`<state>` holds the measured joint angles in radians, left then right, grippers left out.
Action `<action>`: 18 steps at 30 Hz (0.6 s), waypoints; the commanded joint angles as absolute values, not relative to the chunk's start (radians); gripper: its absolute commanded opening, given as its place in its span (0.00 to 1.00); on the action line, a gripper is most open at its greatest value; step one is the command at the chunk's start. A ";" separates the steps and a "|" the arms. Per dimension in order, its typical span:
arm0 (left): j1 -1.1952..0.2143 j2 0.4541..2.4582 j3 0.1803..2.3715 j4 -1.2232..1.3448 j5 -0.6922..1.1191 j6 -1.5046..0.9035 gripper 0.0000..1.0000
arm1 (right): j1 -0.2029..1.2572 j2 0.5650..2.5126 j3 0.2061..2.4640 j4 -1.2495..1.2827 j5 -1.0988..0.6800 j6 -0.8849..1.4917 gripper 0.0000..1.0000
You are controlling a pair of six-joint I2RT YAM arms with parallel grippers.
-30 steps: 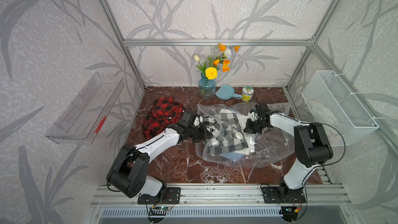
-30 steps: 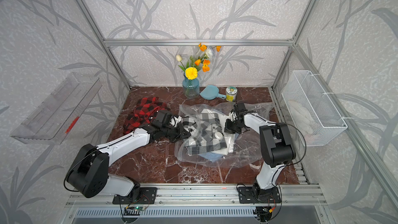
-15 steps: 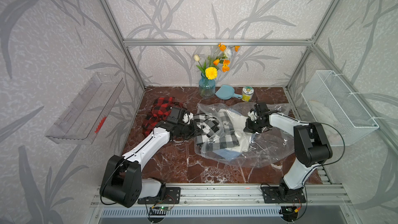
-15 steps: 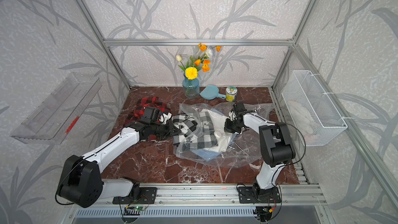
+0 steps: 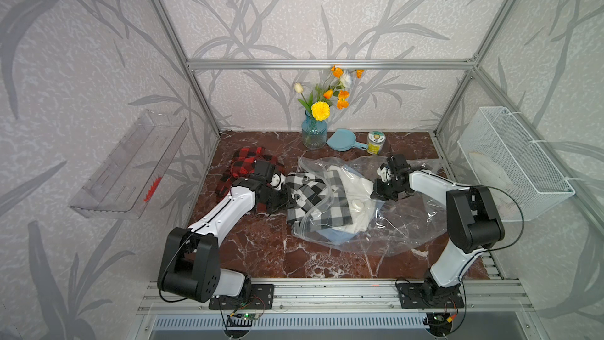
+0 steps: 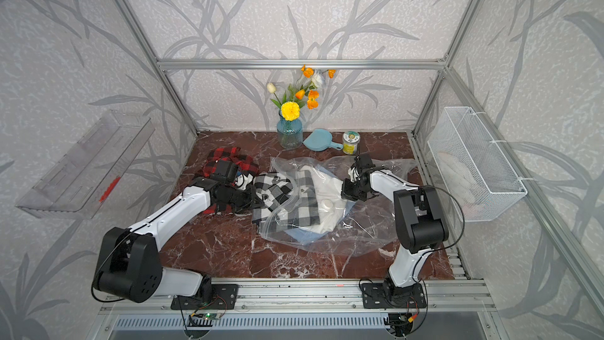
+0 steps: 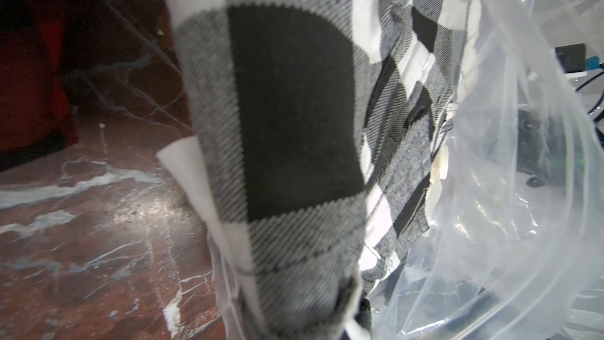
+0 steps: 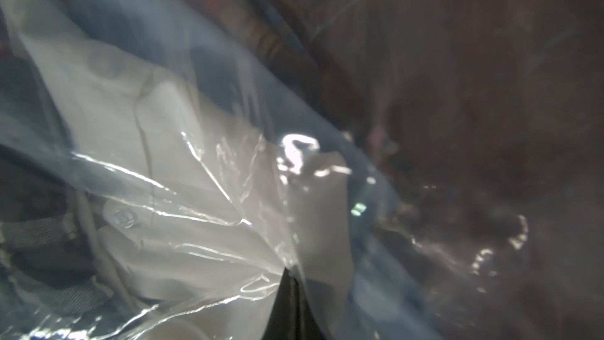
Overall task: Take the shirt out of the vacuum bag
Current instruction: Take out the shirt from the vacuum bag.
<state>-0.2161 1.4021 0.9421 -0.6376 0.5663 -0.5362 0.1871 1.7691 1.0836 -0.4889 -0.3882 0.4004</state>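
The vacuum bag lies crinkled on the marble table, its round white valve facing up. A black-and-white checked shirt sticks partly out of the bag's left mouth. My left gripper is shut on the shirt's left end, and the cloth hides most of its fingers. My right gripper is shut on the bag film at the bag's middle. White and blue cloth lie inside the bag.
A red-and-black plaid garment lies behind my left wrist. A flower vase, a blue scoop and a small jar stand along the back edge. A wire basket hangs on the right wall and a clear shelf on the left wall.
My left gripper has moved left with the checked shirt, drawing more of it out of the bag's mouth. The right gripper has stayed in place on the film.
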 commanded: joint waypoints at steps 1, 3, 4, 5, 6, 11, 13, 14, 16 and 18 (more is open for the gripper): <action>-0.186 1.403 0.965 -0.754 0.442 -0.480 0.00 | 0.160 1.808 1.097 -0.560 -0.258 0.389 0.00; -0.186 1.424 0.957 -0.744 0.453 -0.477 0.00 | 0.160 1.808 1.108 -0.561 -0.264 0.386 0.00; -0.186 1.435 0.953 -0.736 0.462 -0.480 0.00 | 0.160 1.808 1.111 -0.556 -0.275 0.384 0.00; -0.186 1.441 0.945 -0.720 0.469 -0.485 0.00 | 0.160 1.800 1.109 -0.542 -0.296 0.383 0.00; -0.187 1.442 0.936 -0.703 0.472 -0.493 0.00 | 0.161 1.783 1.103 -0.523 -0.323 0.385 0.00; -0.209 1.442 0.916 -0.647 0.502 -0.523 0.00 | 0.187 1.671 1.105 -0.520 -0.403 0.368 0.00; -0.227 1.440 0.905 -0.620 0.520 -0.545 0.00 | 0.213 1.629 1.112 -0.540 -0.415 0.367 0.00; -0.239 1.440 0.899 -0.602 0.529 -0.559 0.00 | 0.229 1.606 1.112 -0.546 -0.423 0.372 0.00; -0.268 1.446 0.887 -0.568 0.534 -0.587 0.00 | 0.263 1.576 1.109 -0.557 -0.428 0.390 0.00; -0.303 1.454 0.875 -0.532 0.532 -0.617 0.00 | 0.297 1.567 1.097 -0.574 -0.410 0.419 0.00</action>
<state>-0.2611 1.4425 0.8940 -0.6018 0.5156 -0.5671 0.2630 1.5902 1.0977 -0.5232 -0.4011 0.3954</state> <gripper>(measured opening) 0.085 0.049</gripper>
